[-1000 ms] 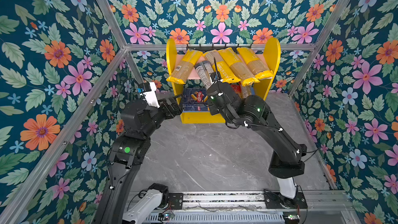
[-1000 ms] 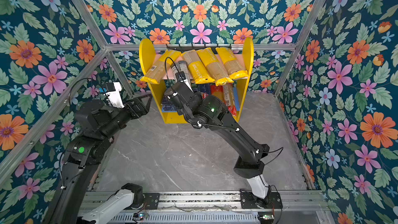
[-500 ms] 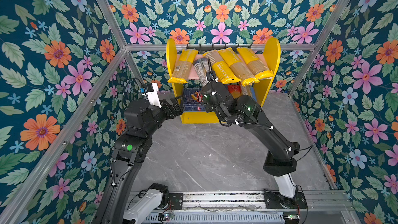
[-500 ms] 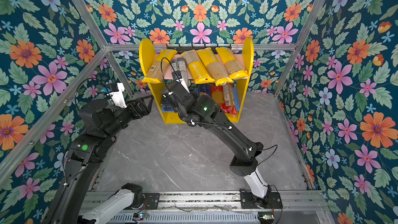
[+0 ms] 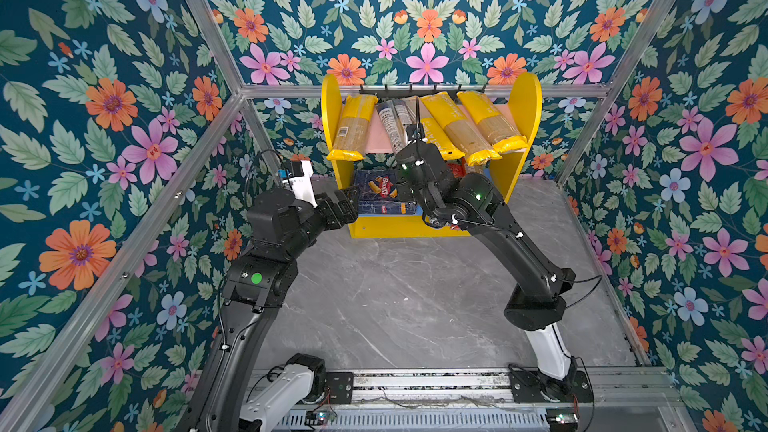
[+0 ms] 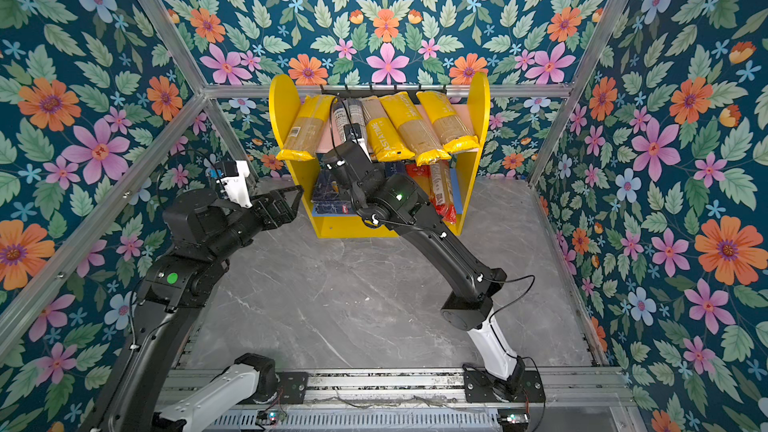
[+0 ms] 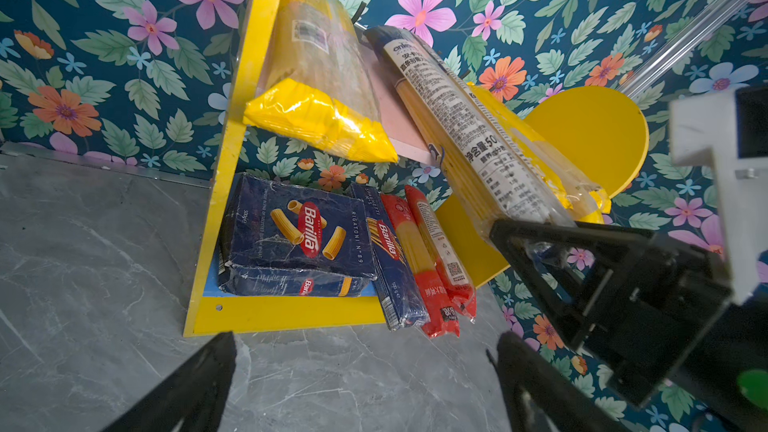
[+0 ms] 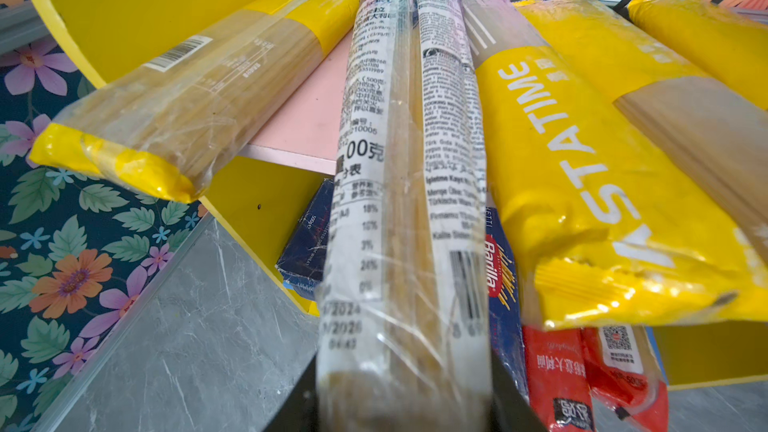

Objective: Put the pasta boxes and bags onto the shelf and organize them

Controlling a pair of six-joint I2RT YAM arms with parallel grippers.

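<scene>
The left gripper (image 7: 363,347) is wide open and holds nothing, near the shelf (image 5: 525,110). Two blue boxes (image 7: 299,234) and red bags (image 7: 432,268) sit on its bottom board. The right gripper (image 8: 405,405) squeezes the end of the white-label bag (image 8: 407,201), which rests on the pink board (image 8: 299,118) between yellow bags (image 8: 582,180).

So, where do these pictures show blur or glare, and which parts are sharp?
Both top views: even light, faint shadows, shelf sharp. Left wrist view: rigatoni box sharp, left gripper close and blurred, edges stretched by the wide lens. Right wrist view: white-label bag blurs toward the camera; glare on the wrinkled end of the PASTATIME bag.
</scene>
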